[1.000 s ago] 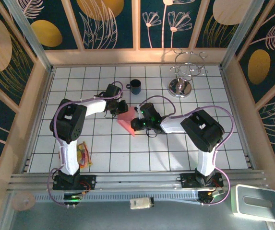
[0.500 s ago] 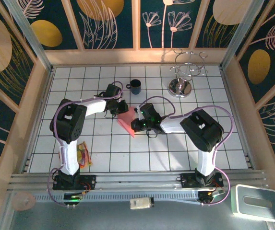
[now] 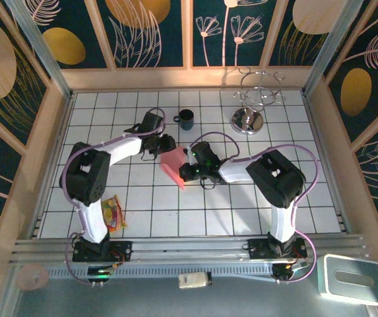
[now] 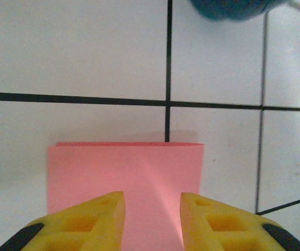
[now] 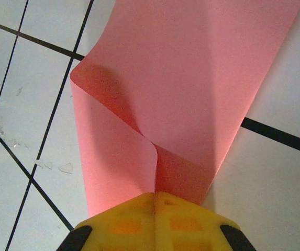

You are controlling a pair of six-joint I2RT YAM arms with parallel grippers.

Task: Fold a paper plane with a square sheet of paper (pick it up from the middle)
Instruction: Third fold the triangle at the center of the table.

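White tiled surface below us; the pink-red folded paper sheet lies mid-surface, one flap curling; our right end effector is clamped on its end; our left end effector hovers above the paper, fingers apart; folding looks midway, and next we likely must flatten that flap.
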